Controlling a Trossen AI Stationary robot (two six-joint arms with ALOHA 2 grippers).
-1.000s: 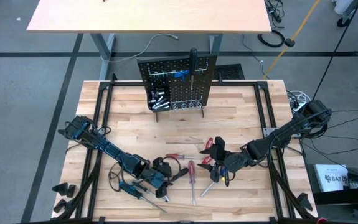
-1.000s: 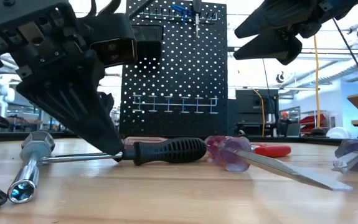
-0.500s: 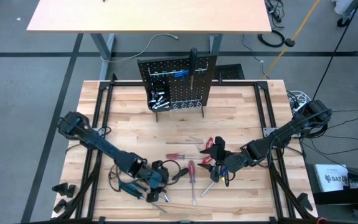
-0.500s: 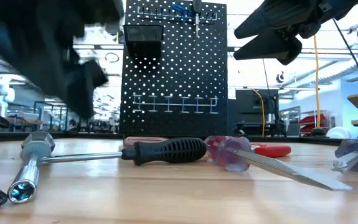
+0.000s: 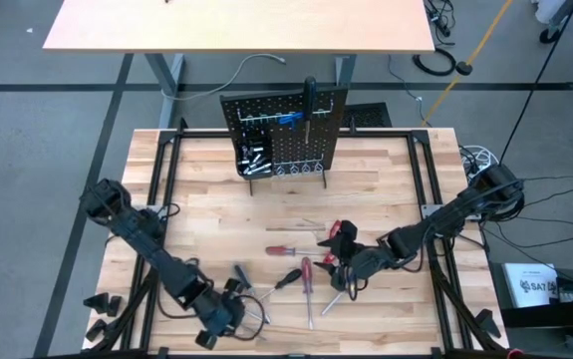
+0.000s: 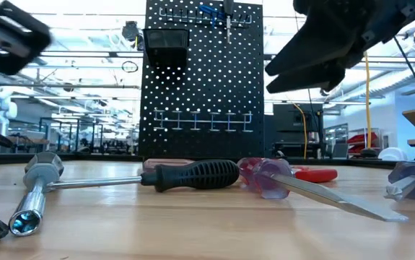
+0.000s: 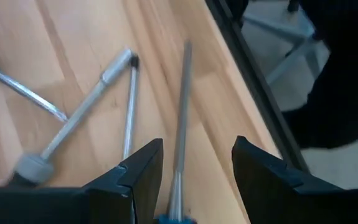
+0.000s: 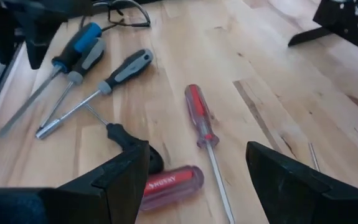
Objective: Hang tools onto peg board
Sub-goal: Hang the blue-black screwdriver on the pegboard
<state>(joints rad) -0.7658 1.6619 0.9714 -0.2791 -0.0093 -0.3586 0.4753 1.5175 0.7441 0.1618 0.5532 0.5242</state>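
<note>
The black peg board (image 5: 286, 135) (image 6: 203, 87) stands upright at the table's far middle; a blue tool (image 5: 288, 118) and a black-handled one (image 5: 309, 100) hang on it. Loose tools lie at the near middle: red screwdrivers (image 5: 306, 284), a black-handled screwdriver (image 6: 193, 174), red pliers (image 5: 336, 234). My left gripper (image 5: 228, 317) (image 7: 197, 146) hovers open near the table's front edge, over a blue-handled screwdriver (image 7: 182, 112) and a nut driver (image 7: 73, 127). My right gripper (image 5: 341, 269) (image 8: 197, 149) hangs open above a red-handled screwdriver (image 8: 172, 180).
The black frame rails (image 5: 161, 179) run along the table's left and right sides. A small black bin (image 6: 165, 37) and a row of metal hooks (image 6: 203, 119) sit on the peg board. Bare wood (image 5: 266, 204) lies between the board and the tools.
My left gripper has risen off the table beside the black-handled screwdriver, gone toward the near left edge and rolled about its own axis, staying open. My right gripper has sunk a little over the red tools. The tools lie where they were.
</note>
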